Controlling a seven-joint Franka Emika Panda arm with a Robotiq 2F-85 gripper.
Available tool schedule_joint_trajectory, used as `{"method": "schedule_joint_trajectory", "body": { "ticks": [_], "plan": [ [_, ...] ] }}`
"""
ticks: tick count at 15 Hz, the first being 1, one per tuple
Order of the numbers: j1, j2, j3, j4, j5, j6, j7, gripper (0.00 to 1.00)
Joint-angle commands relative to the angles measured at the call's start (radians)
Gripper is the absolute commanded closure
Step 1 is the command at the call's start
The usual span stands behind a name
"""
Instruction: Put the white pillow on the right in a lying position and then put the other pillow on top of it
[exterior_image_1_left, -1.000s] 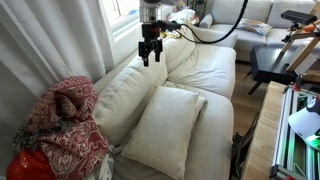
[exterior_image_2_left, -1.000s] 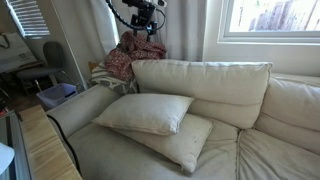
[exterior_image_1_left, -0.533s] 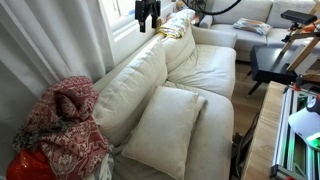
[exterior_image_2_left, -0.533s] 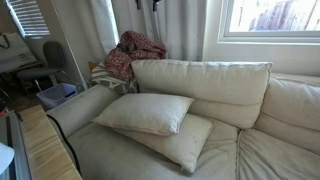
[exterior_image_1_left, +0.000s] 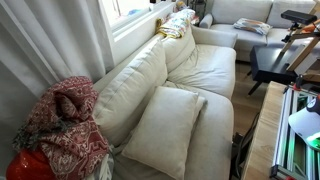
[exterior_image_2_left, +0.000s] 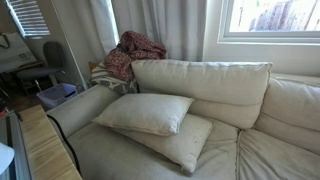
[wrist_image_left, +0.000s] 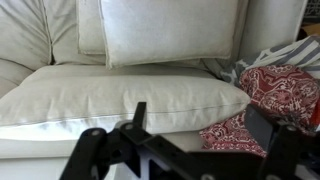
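Note:
Two white pillows lie stacked flat on the cream sofa seat. The upper pillow (exterior_image_1_left: 165, 130) (exterior_image_2_left: 145, 112) rests on the lower pillow (exterior_image_1_left: 205, 103) (exterior_image_2_left: 190, 142), whose edges stick out beneath it. In the wrist view the upper pillow (wrist_image_left: 170, 28) shows at the top, with the lower pillow (wrist_image_left: 90, 25) peeking out on its left. My gripper (wrist_image_left: 200, 122) shows only in the wrist view. It is open and empty, high above the sofa's back cushion (wrist_image_left: 110, 100). It is out of frame in both exterior views.
A red patterned blanket (exterior_image_1_left: 62, 125) (exterior_image_2_left: 135, 52) (wrist_image_left: 278, 88) is piled on the sofa's armrest end. A multicoloured cloth (exterior_image_1_left: 178, 22) lies on the far backrest. A curtain (exterior_image_1_left: 50, 40) and a window are behind the sofa. A light purple bin (exterior_image_2_left: 55, 95) stands on the floor.
The arm rose from above the sofa's backrest and left both exterior views. The pillows have not moved.

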Motion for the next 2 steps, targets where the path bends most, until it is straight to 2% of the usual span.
{"method": "schedule_joint_trajectory", "body": {
  "ticks": [1,2],
  "plan": [
    [0.002,0.003,-0.002,0.005,0.000,-0.004,0.000,0.00],
    [0.002,0.005,-0.002,0.005,0.000,-0.004,0.000,0.00]
  ]
}}
